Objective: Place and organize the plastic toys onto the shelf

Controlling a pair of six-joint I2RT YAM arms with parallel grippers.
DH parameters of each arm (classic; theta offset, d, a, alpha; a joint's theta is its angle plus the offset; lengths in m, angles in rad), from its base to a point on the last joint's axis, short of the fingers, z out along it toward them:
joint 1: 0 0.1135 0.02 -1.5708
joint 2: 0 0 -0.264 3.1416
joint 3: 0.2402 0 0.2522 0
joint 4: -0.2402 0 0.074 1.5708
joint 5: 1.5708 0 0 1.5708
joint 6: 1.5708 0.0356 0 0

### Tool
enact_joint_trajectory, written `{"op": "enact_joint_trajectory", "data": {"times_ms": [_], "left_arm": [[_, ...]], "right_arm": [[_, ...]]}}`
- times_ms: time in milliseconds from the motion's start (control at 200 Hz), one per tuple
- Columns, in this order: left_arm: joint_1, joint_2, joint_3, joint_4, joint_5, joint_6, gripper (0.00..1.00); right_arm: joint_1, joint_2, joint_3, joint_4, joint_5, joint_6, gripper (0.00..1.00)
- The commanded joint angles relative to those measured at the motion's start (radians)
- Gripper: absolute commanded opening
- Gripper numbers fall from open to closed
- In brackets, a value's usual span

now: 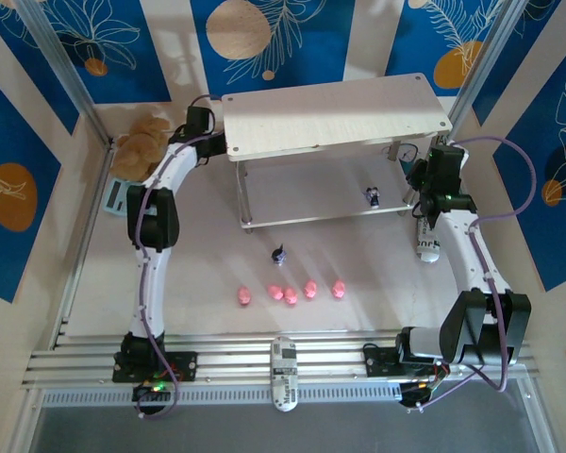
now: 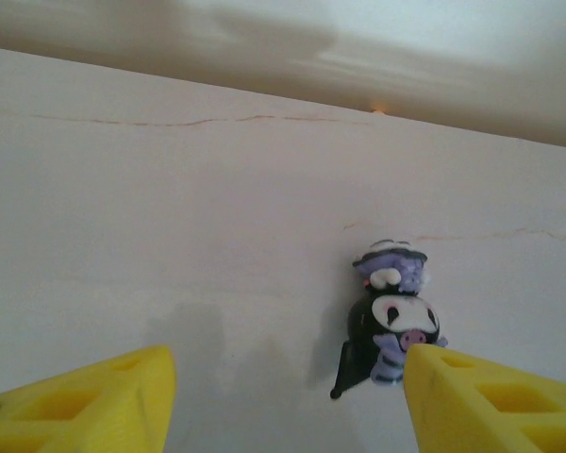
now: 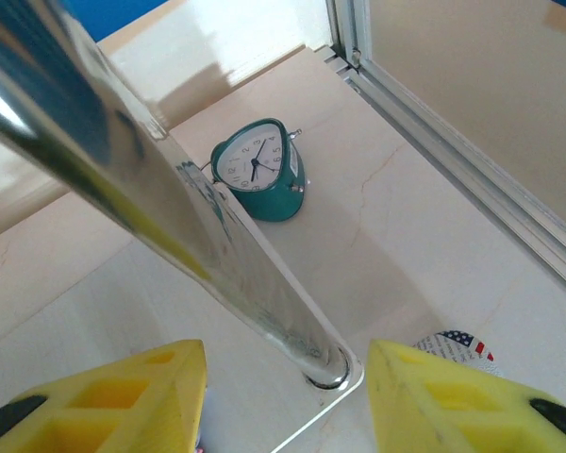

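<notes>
The shelf [image 1: 335,118] stands at the back of the table. In the left wrist view my left gripper [image 2: 288,363] is open over a pale board. A dark toy with a white face [image 2: 394,321] stands there, beyond the right fingertip [image 2: 424,363]. My right gripper [image 3: 286,354] is open at the shelf's right end, its fingers either side of a silver leg [image 3: 217,245]. Another dark toy [image 1: 372,195] stands on the lower board [image 1: 311,203], and a third [image 1: 279,254] is on the table. Several pink pig toys [image 1: 291,294] lie in a row in front.
A teal clock [image 3: 259,170] sits behind the shelf's right leg. A brown plush bear [image 1: 141,142] lies at the back left, beside the left arm. A white printed tube [image 1: 425,243] lies by the right arm, and another [image 1: 283,373] rests on the front rail.
</notes>
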Motion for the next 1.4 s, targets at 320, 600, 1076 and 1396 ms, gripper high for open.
{"op": "enact_joint_trajectory", "data": {"times_ms": [320,600,1076,1396], "left_arm": [[-0.036,0.123,0.129,0.076,0.054,-0.022,0.68],[-0.057,0.159,0.162,0.085,0.056,-0.008,0.70],[-0.086,0.214,0.230,0.036,0.039,0.019,0.68],[-0.089,0.223,0.256,-0.029,0.012,0.041,0.66]], "right_arm": [[0.002,0.012,0.046,-0.021,-0.015,0.029,0.49],[-0.010,0.038,0.042,-0.012,-0.031,0.043,0.49],[-0.047,0.022,0.018,-0.004,-0.065,0.066,0.49],[-0.079,0.010,-0.001,0.002,-0.105,0.100,0.49]]}}
